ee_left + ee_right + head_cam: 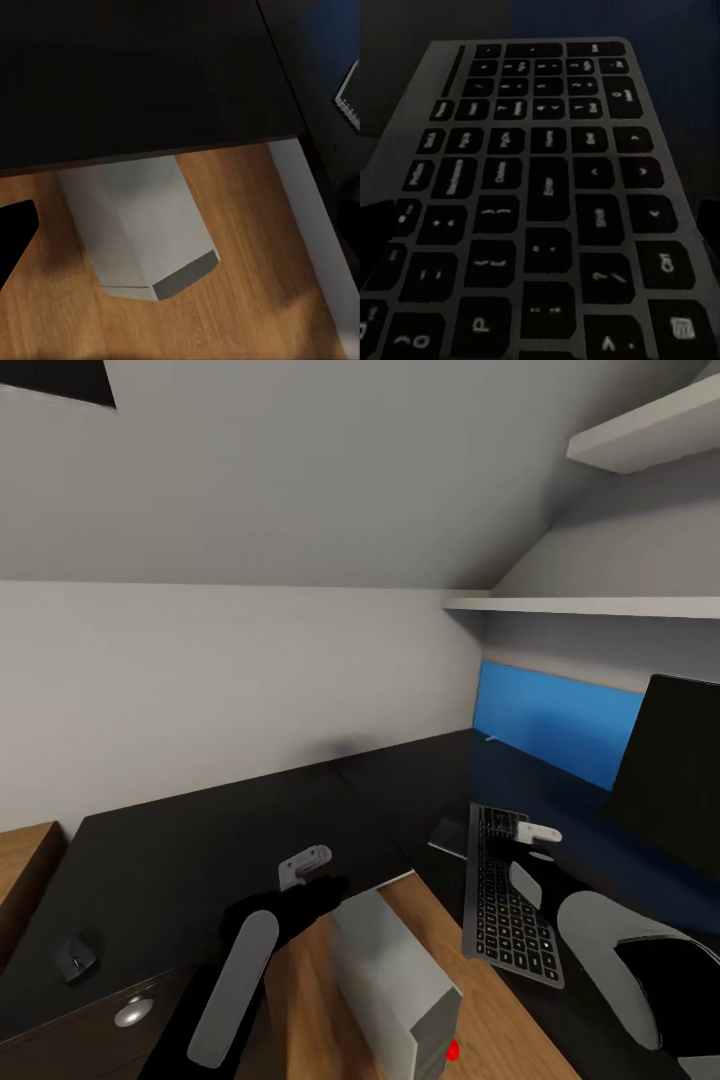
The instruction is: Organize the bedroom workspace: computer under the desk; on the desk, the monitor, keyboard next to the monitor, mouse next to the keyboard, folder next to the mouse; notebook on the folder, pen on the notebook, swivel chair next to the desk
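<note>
The black keyboard (510, 905) (547, 195) lies on the desk (200, 850) in front of the monitor (670, 770), its near corner at the desk's inner edge. My right gripper (535, 838) hovers open just over its far end. A grey notebook (449, 837) lies beside the keyboard, and the pen (491, 738) lies near the blue back panel. The mouse (75, 958) sits far left on the desk. My left gripper (305, 867) is open above the desk's inner corner. The computer (395, 980) (142, 225) stands on the floor there, partly under the top. The folder and swivel chair are out of view.
White wall shelves (600, 605) hang above the desk's right wing under the sloped ceiling. A drawer with a silver knob (133, 1012) sits below the mouse. A light-wood dresser (25, 860) adjoins the desk at far left. Wood floor (240, 247) shows inside the desk's corner.
</note>
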